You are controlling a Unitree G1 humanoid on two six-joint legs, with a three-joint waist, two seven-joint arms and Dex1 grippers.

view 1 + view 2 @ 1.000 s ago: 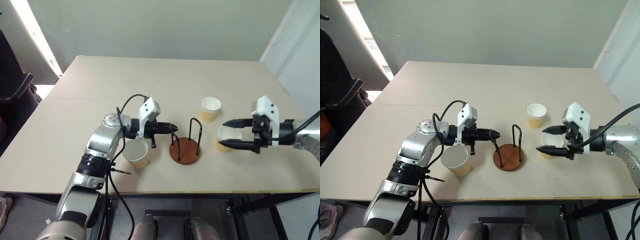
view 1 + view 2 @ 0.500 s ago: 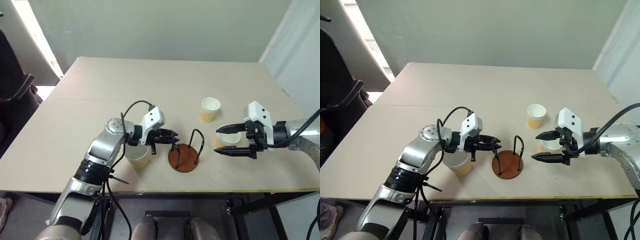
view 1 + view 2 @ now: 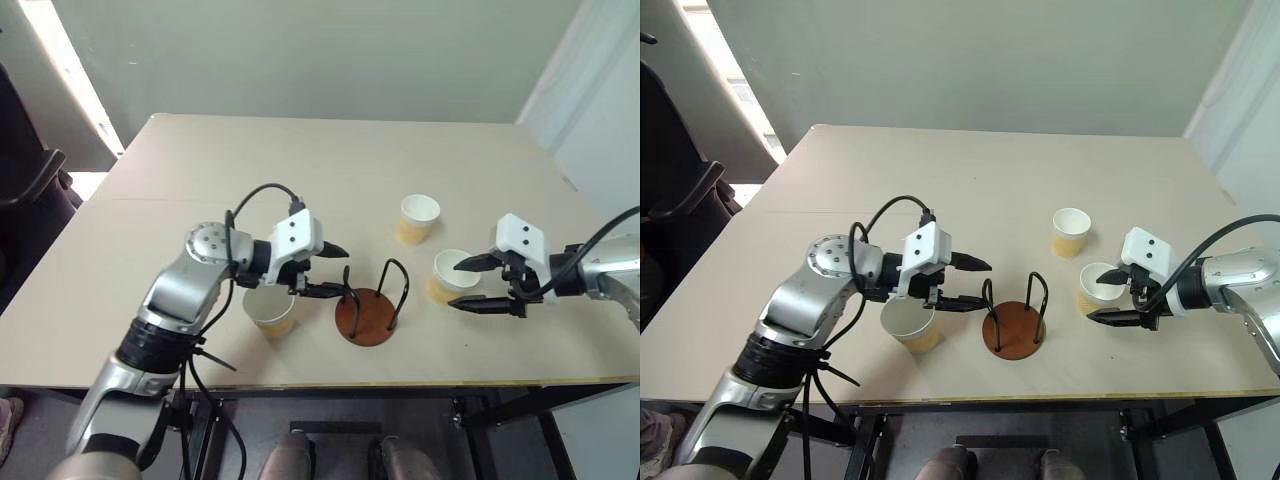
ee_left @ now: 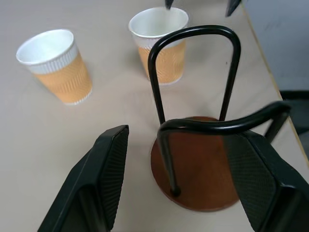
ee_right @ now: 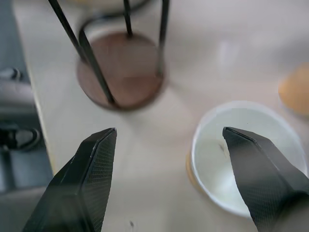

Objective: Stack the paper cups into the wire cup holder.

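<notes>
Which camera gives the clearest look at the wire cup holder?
The left wrist view: the wire cup holder is close up, both black loops and brown base sharp. The head views show it whole but small; the right wrist view shows it blurred, loops cut off.

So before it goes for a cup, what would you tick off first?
1. Wire cup holder upright on the table, nothing in it: ok.
2. All three paper cups standing, mouths up, the near-left cup, the far cup and the right cup: ok.
3. Right gripper jaws open beside the right cup, not closed on it: ok.
4. Left gripper jaws open, holding nothing: ok.
5. Left gripper clear of the holder's wire loops: cannot tell, they sit very close.
</notes>
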